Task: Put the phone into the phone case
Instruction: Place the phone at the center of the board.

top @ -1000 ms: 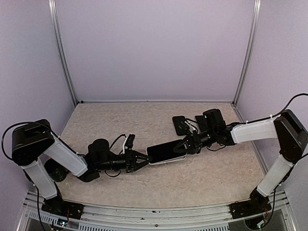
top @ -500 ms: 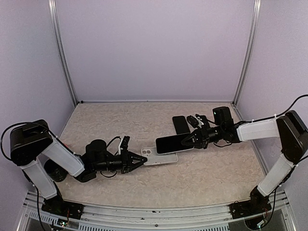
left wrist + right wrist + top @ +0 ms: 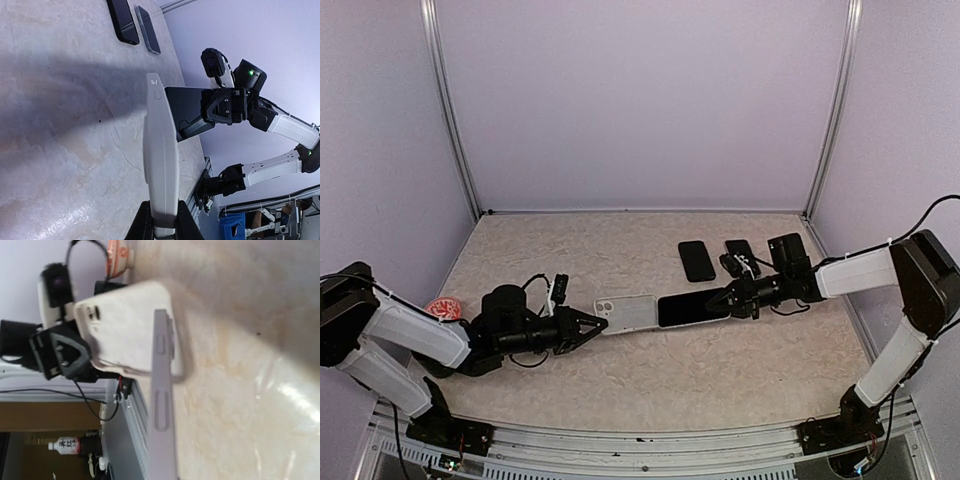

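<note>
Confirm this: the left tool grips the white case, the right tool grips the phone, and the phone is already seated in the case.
Not seated: the top external view shows the phone outside the white case, at its end. The left tool on case and right tool on phone are correct.

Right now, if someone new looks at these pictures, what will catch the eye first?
Mid-table, the left gripper holds a white phone case and the right gripper holds a dark phone, end to end. Behind them, a dark slab and a second slab lie flat.
</note>
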You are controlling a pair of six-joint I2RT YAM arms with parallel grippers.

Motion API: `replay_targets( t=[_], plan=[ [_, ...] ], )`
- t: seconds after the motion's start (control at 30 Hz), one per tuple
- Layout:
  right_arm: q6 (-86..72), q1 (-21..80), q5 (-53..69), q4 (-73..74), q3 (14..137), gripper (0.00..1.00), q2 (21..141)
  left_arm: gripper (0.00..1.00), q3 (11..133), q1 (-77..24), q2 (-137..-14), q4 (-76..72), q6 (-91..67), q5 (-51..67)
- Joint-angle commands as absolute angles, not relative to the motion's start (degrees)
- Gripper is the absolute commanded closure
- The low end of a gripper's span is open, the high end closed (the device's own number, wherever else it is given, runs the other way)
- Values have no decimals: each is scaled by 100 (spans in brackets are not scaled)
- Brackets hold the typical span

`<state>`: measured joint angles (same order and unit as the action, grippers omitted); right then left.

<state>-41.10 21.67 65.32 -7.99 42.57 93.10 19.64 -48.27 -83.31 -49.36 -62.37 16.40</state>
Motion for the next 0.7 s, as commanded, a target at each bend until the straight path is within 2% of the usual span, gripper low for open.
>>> replay_targets(
  t=[0.0, 0.27, 0.67],
  plan=[
    [-3982, 2023, 6483, -853, 4184, 100, 9435, 94, 1981, -4781, -7691, -3904, -5727, 927],
    [-3982, 1934, 6412, -975, 4052, 100, 9790, 94, 2043, -4725, -6894, -2973, -5485, 371],
    [-3848, 1935, 6160, -732, 4127, 100, 10315, 94, 1968, -4658, -6898, -3279, -5658, 594]
  ],
)
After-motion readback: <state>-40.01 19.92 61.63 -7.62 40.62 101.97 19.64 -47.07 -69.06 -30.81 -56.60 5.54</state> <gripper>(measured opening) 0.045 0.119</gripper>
